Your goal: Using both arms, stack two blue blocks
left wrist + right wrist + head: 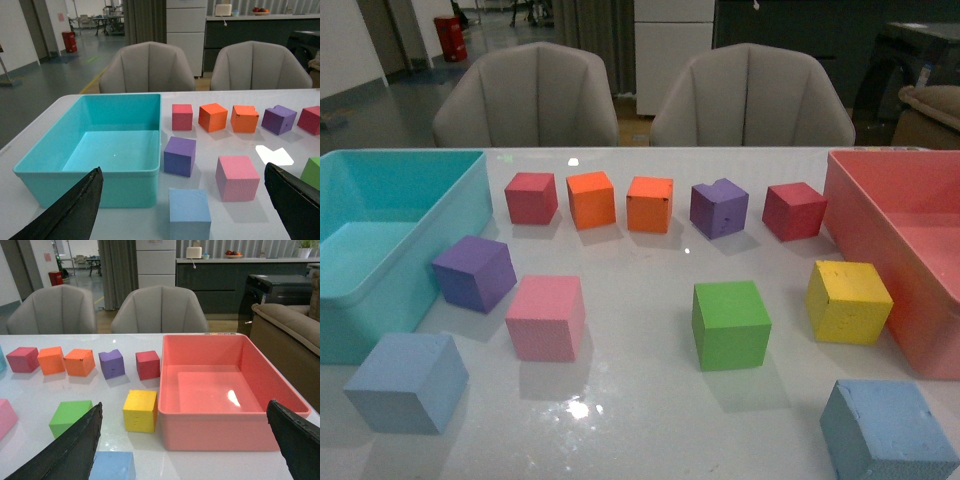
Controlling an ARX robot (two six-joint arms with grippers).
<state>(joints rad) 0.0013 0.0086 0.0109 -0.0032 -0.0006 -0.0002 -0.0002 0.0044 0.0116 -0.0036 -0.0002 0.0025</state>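
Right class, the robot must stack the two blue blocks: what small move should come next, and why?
Probably lower the right pincer toward the right blue block. The pincer is open and empty, that block sits free, and the other blue block lies far off to the left.

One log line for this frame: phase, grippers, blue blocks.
phase: before grasp | left gripper: open, empty | right gripper: open, empty | left blue block: near turquoise bin | right blue block: near red bin | stack: not started
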